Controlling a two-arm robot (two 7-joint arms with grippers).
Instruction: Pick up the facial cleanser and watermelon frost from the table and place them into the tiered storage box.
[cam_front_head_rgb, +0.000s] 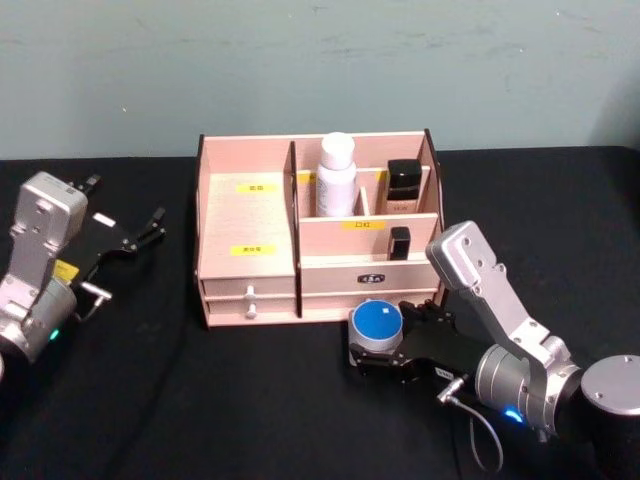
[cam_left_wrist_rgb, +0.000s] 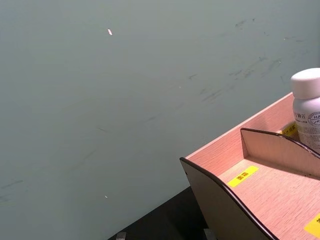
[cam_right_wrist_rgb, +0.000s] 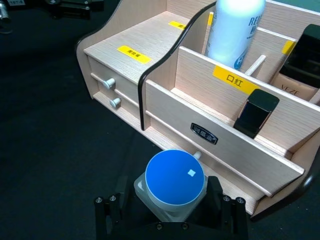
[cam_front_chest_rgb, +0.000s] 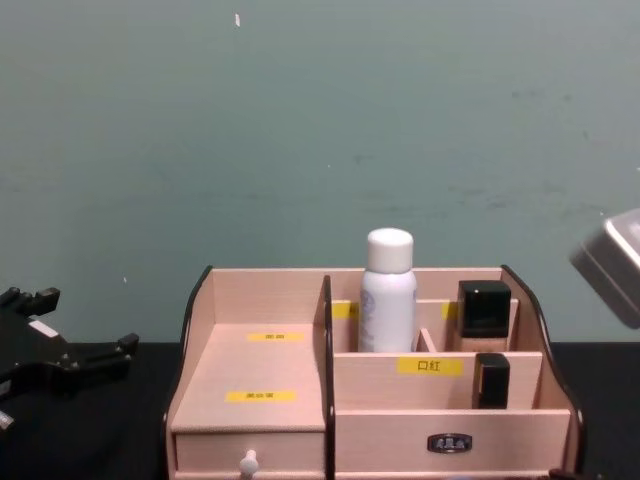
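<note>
Open around the blue-lidded jar (cam_front_head_rgb: 378, 322), your right gripper (cam_front_head_rgb: 380, 346) sat before the tiered storage box (cam_front_head_rgb: 247, 215); your left gripper (cam_front_head_rgb: 140, 232) hung aside, fingers spread, empty

You've got a boxy silver-grey left arm link (cam_front_head_rgb: 40, 225) with yellow sticker (cam_front_head_rgb: 66, 270) and green light (cam_front_head_rgb: 52, 334) | matching silver-grey right arm link (cam_front_head_rgb: 478, 278), blue light (cam_front_head_rgb: 512, 413), thin grey cable loop (cam_front_head_rgb: 487, 447) | matte black right gripper (cam_right_wrist_rgb: 172, 197), bright screw heads (cam_right_wrist_rgb: 98, 200)
</note>
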